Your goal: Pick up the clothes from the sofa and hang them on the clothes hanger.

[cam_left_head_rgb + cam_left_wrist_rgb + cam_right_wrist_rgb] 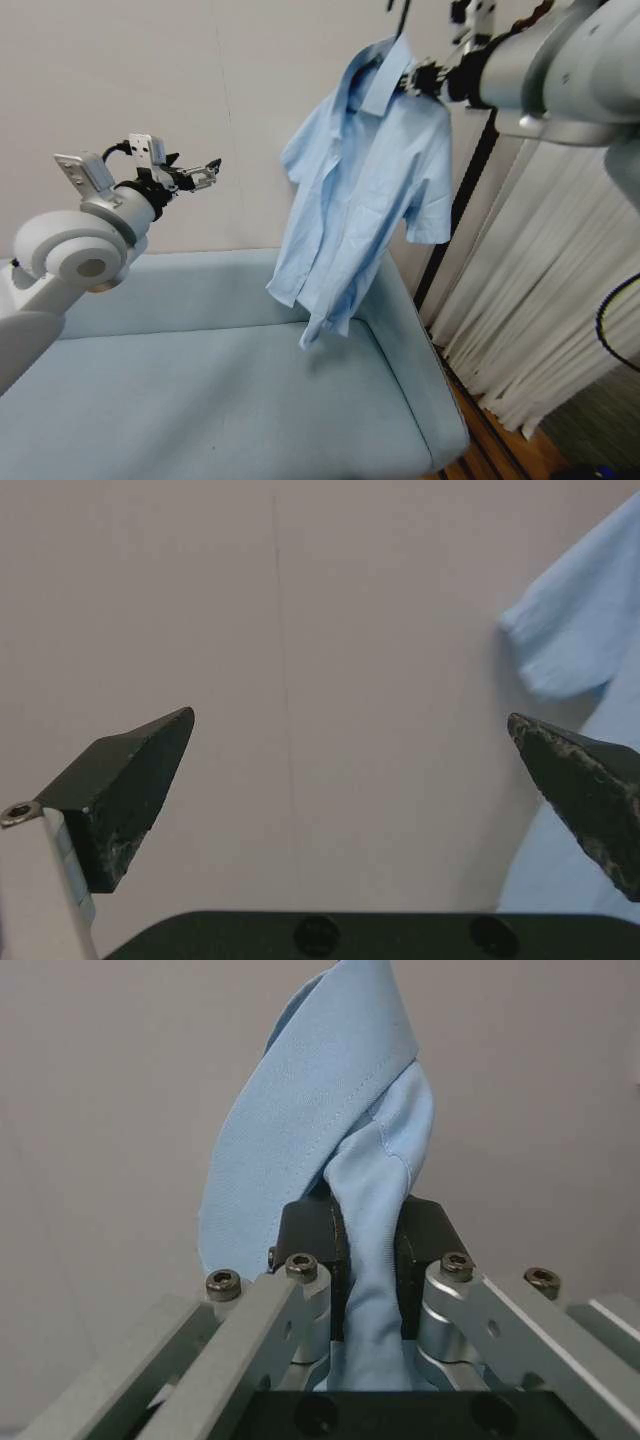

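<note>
Hanger hook [403, 16] cut by top edge; right pincer [410, 82] tips buried in shirt [365, 200] collar

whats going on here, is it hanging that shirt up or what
The right claw is shut on the collar area of a light blue shirt and holds it up high. The shirt hangs full length over the end of the pale blue sofa, beside a black stand pole. The left claw is open and empty, raised over the sofa to the shirt's left. The pictures do not show whether the shirt is hooked onto anything.
</note>
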